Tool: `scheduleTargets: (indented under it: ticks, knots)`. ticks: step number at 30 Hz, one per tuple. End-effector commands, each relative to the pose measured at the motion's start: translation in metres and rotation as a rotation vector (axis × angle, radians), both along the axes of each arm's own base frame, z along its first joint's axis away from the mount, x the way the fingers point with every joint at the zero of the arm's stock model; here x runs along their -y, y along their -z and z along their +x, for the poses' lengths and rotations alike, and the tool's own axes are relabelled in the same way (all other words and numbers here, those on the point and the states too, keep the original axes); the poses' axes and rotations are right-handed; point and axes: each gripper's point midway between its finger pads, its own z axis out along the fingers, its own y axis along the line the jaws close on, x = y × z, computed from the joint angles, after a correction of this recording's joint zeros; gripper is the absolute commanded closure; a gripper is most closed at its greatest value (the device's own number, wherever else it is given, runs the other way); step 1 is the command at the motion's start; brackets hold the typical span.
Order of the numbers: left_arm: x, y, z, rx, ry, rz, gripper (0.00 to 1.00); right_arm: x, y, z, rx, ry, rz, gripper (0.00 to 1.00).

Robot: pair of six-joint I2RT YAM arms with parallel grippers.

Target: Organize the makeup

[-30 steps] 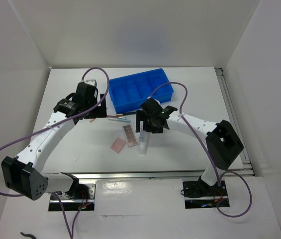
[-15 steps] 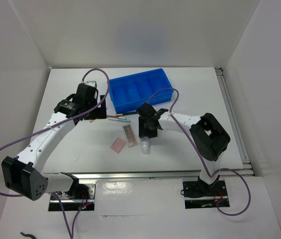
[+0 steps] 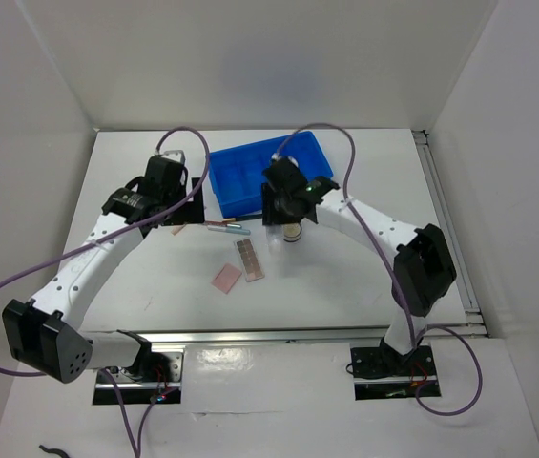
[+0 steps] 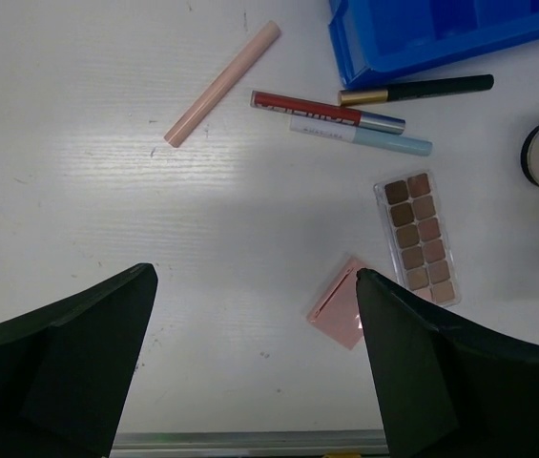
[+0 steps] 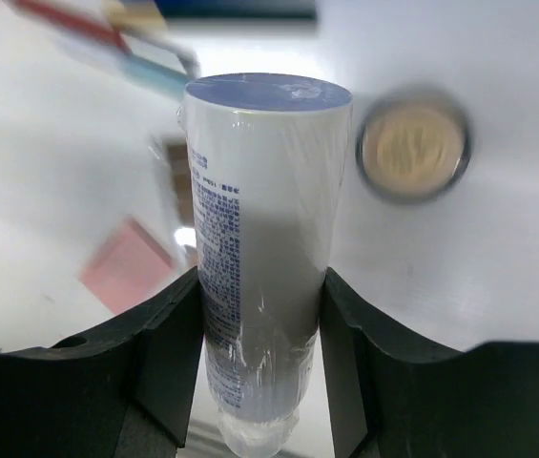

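My right fingers (image 5: 169,343) are clamped on either side of the clear-white tube (image 5: 264,172), so the right gripper (image 5: 259,286) has it firmly, carried clear of the table (image 3: 345,286) as far as I can judge from the blur beneath it; from above, that gripper sits at the near edge of the blue tray (image 3: 240,172), with the round beige compact (image 5: 412,143) on the table just beside the tube; my left gripper (image 4: 255,277) hangs over the left part of the table with its fingers wide apart and nothing between them; under it I see the pink pencil (image 4: 221,84) lying alone, then the red-and-silver pencil (image 4: 326,112) and the pale blue pencil (image 4: 360,136) side by side, and the dark pencil (image 4: 412,91) right against the tray's front wall; nearer to me lie the long brown palette (image 4: 420,239) and, just beside its lower end, the pink square (image 4: 343,303); the compartments I can see hold nothing, though the right arm covers part of the tray; so I judge the job barely begun: one item is in hand and not yet placed, and the compact, palette, square and all four pencils are left to sort.
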Motion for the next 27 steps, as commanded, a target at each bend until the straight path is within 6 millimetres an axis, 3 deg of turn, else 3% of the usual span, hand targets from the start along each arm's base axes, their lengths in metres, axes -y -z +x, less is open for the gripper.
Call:
scheduleTargets:
  ticks: [1,2,4,5,7,9,11,12,15,16,18,21,27]
  knots:
    - [0.010,-0.021,0.014,0.058,0.029,-0.033,0.00,0.022,-0.085,0.063,0.254,0.032,-0.006,0.71]
    - [0.010,-0.021,0.014,0.058,0.029,-0.033,0.00,0.018,-0.100,0.086,0.298,0.039,-0.004,0.71]
    - [0.012,-0.021,0.013,0.055,0.035,-0.040,0.00,0.031,-0.112,0.118,0.358,0.049,-0.056,0.71]
    - [0.012,-0.021,0.013,0.055,0.035,-0.040,0.00,0.026,-0.120,0.141,0.395,0.057,-0.066,0.71]
    - [0.010,-0.021,0.014,0.058,0.029,-0.033,0.00,0.037,-0.126,0.171,0.442,0.065,-0.123,0.71]
    - [0.011,-0.018,0.015,0.049,0.029,-0.030,0.00,0.028,-0.127,0.202,0.477,0.063,-0.141,0.71]
    - [0.009,-0.018,0.018,0.051,0.016,-0.015,0.00,0.037,-0.125,0.227,0.502,0.066,-0.167,0.71]
    - [0.009,-0.014,0.019,0.041,0.016,-0.011,0.00,0.027,-0.121,0.240,0.515,0.051,-0.156,0.71]
    - [0.003,-0.011,0.022,0.031,-0.008,0.022,0.00,0.028,-0.099,0.262,0.516,0.039,-0.157,0.70]
    - [0.004,-0.011,0.022,0.031,-0.015,0.016,0.00,0.030,-0.102,0.267,0.530,0.041,-0.140,0.70]
    - [0.002,-0.008,0.024,0.025,-0.021,0.026,0.00,0.031,-0.078,0.275,0.516,0.041,-0.142,0.70]
    - [0.003,-0.005,0.025,0.016,-0.021,0.029,0.00,0.031,-0.060,0.281,0.501,0.032,-0.133,0.70]
    - [0.003,0.000,0.026,0.007,-0.021,0.032,0.00,0.028,-0.042,0.285,0.488,0.015,-0.141,0.67]
